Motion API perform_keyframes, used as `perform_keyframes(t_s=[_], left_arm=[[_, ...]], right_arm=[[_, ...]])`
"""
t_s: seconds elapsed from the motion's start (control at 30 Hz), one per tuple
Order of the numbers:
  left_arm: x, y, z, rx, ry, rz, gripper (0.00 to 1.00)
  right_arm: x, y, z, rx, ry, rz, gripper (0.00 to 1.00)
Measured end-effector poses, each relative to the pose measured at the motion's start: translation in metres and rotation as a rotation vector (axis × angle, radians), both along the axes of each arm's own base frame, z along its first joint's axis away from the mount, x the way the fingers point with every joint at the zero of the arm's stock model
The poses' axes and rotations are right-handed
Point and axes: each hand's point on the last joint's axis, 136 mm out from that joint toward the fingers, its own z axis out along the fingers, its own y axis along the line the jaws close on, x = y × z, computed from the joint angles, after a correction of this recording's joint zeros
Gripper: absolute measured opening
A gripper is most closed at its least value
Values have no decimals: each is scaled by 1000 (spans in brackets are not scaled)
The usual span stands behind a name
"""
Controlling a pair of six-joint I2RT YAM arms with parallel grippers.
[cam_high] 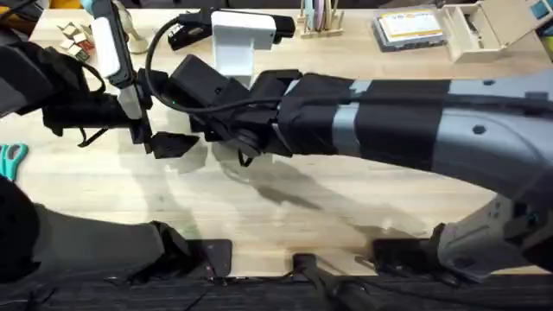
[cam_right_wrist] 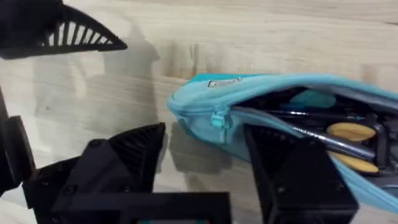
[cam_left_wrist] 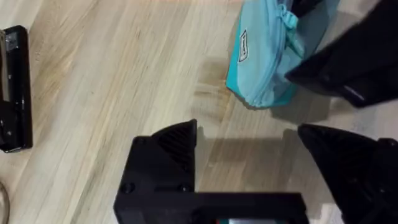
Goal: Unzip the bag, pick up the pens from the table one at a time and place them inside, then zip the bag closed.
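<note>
Bag (cam_right_wrist: 205, 112) lies on the desk (cam_left_wrist: 112, 81), unzipped: in the right wrist view it runs from frame centre to the right edge, mouth gaping, w/ a dark pen (cam_right_wrist: 311, 134) and yellow-orange shapes inside, prob. the 2nd pen but can't say for sure. Zipper slider (cam_right_wrist: 219, 118) sits at the bag's near end, by the small label. Right tool (cam_right_wrist: 205, 168) is just beside that end, fingers apart, nothing between them. In the left wrist view the bag end shows upper right; left tool (cam_left_wrist: 249, 140) is near it, fingers apart, empty. Black stapler (cam_left_wrist: 15, 87) at that view's left edge, well apart from the bag. In the overhead both arms meet mid-left of frame. Judgement: pens look to be in, so zipping is the step left. Bag is soft, light fabric, so it'll slide and bunch if the slider is pulled w/o a counter-hold. Best: one tool pinches the fabric end by the label, the other takes the slider or pull strap, a small, slippery target. Risk: fabric or a pen catching in the teeth.
</note>
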Motion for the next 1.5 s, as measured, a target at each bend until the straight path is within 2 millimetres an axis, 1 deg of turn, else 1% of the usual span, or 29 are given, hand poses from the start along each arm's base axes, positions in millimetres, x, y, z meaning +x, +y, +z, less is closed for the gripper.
perform_keyframes(t_s=[0.2,0.3,0.4,0.5,0.67,0.9,1.1,1.2,1.3,1.33,1.37,1.43,1.5], left_arm=[[-1,-1,0,-4,7,0,993],[-2,-1,0,-7,12,0,993],[-3,-1,0,-8,14,0,993],[-3,-2,0,-9,16,0,993],[-3,-2,0,-9,16,0,993],[-3,-2,0,-9,16,0,993],[-3,-2,0,-9,16,0,993],[-3,-2,0,-10,16,0,993],[-6,-4,1,-26,31,1,993],[-5,-8,5,-53,21,1,993],[-4,-9,7,-64,15,1,993],[-2,-13,11,-92,-1,-2,992],[-1,-18,15,-114,-15,-12,993]], right_arm=[[8,-5,0,3,-3,-22,474],[11,-6,-5,-5,2,-30,372],[14,-9,-13,-20,8,-38,242],[18,-12,-17,-28,11,-47,144],[21,-14,-17,-26,11,-57,44],[22,-15,-17,-29,10,-55,35],[22,-15,-17,-75,-10,8,30],[21,-15,-13,-93,-23,43,31],[21,-15,4,-89,-51,77,31],[19,-15,28,-63,-83,106,31],[19,-15,35,-54,-93,110,32],[18,-17,44,-46,-105,115,32],[19,-18,45,-49,-108,117,32]])
